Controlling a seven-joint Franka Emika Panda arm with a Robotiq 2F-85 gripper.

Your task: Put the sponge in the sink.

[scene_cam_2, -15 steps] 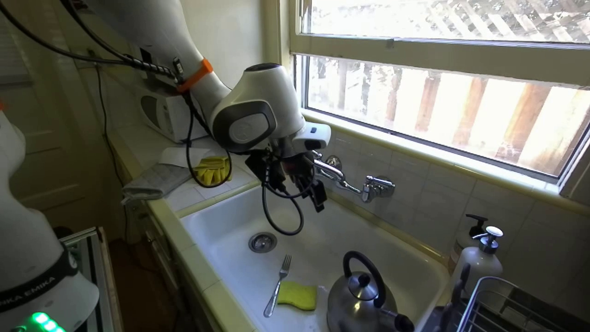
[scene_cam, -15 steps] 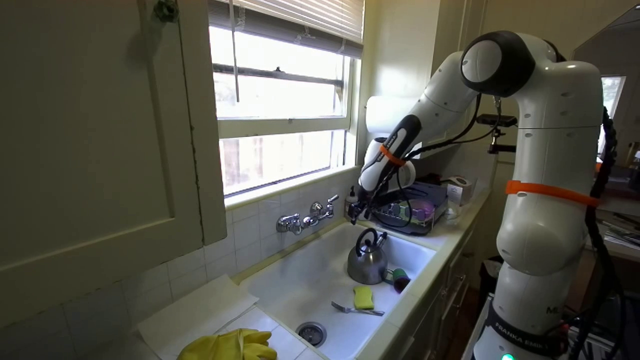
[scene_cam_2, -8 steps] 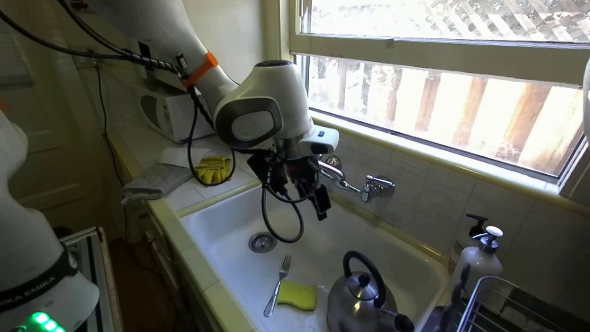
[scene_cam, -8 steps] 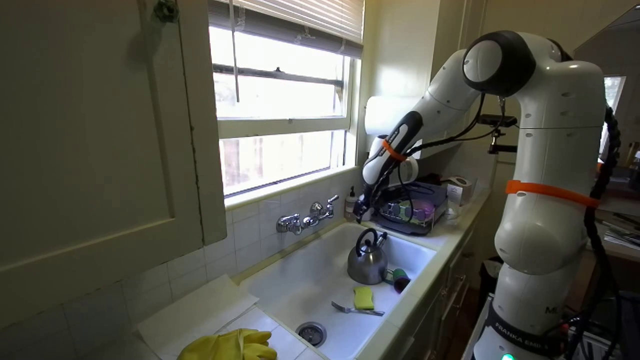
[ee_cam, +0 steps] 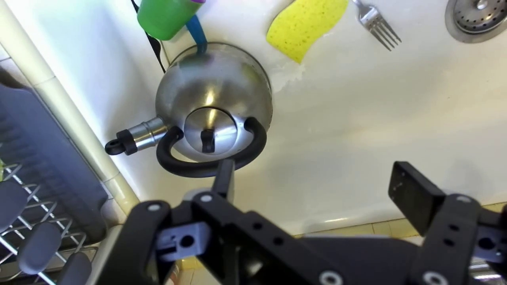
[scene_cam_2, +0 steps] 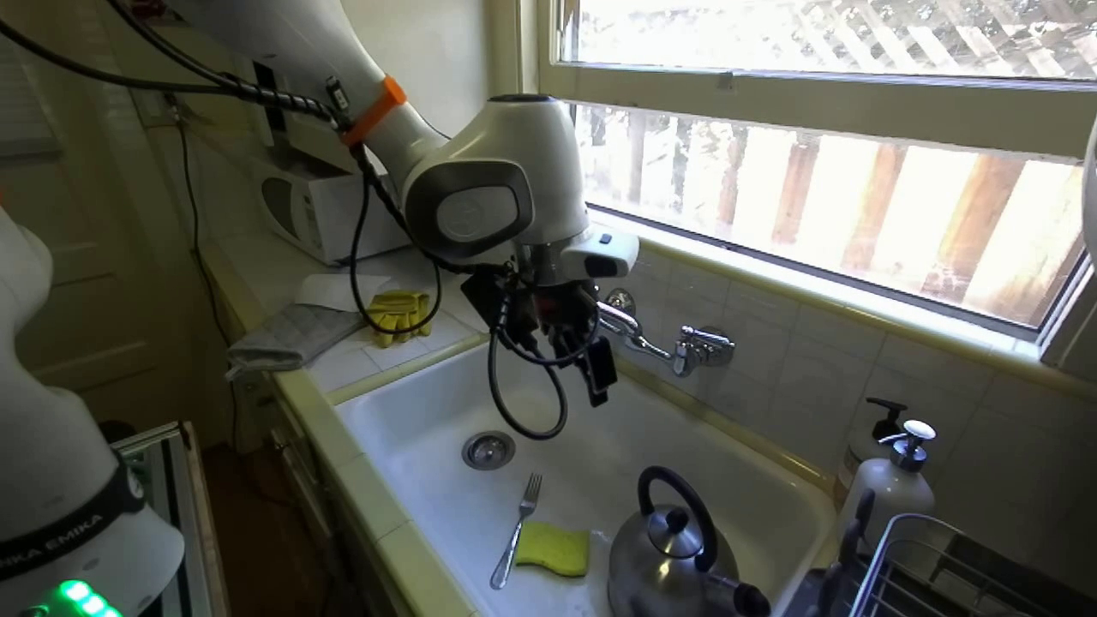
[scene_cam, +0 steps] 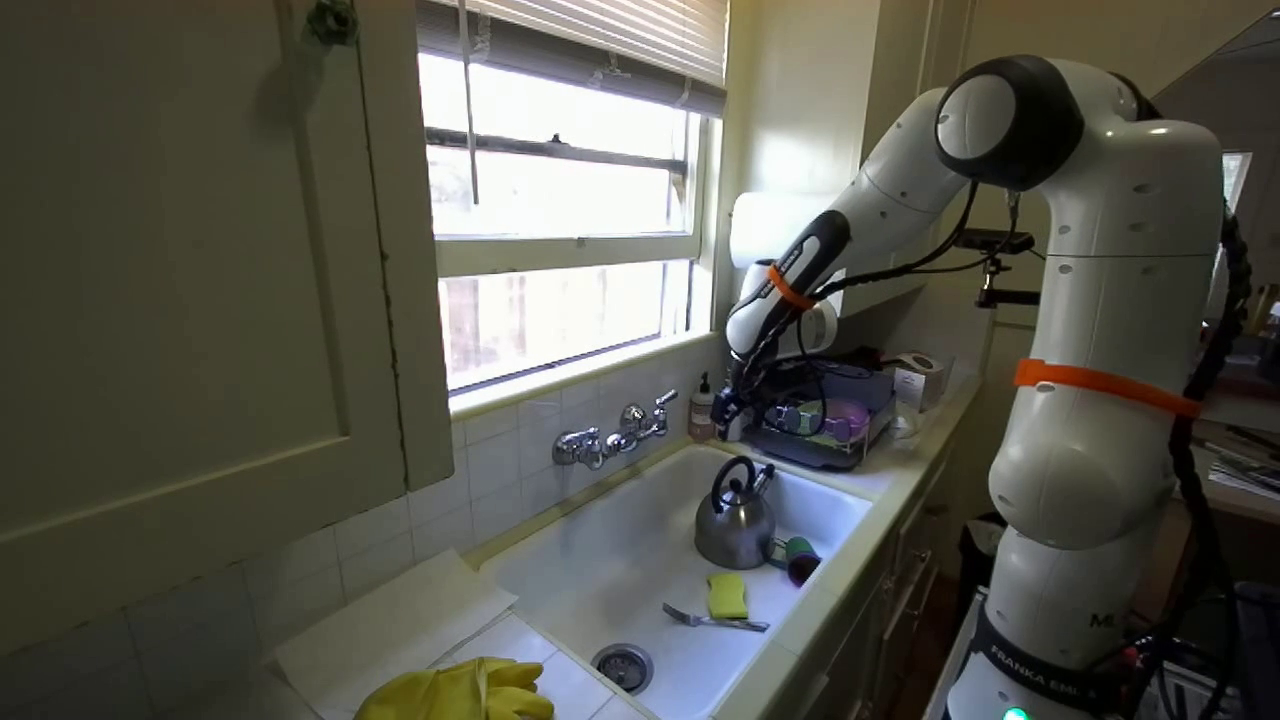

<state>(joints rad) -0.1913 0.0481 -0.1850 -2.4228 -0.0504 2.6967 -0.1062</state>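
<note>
Because the yellow sponge (ee_cam: 307, 27) lies in the sink (ee_cam: 356, 118) between fork (ee_cam: 371, 18) and kettle (ee_cam: 218, 85), the gripper (ee_cam: 317, 184) overhead presumably needs no grip, its empty fingers (ee_cam: 414, 198) wide apart.

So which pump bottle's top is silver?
The whitish pump bottle, in front in an exterior view; the brownish pump bottle, partly hidden behind it, has a black top.

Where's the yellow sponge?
In an exterior view, the sponge lies in the sink, at bottom centre, between the fork on the left and kettle on the right.
</note>
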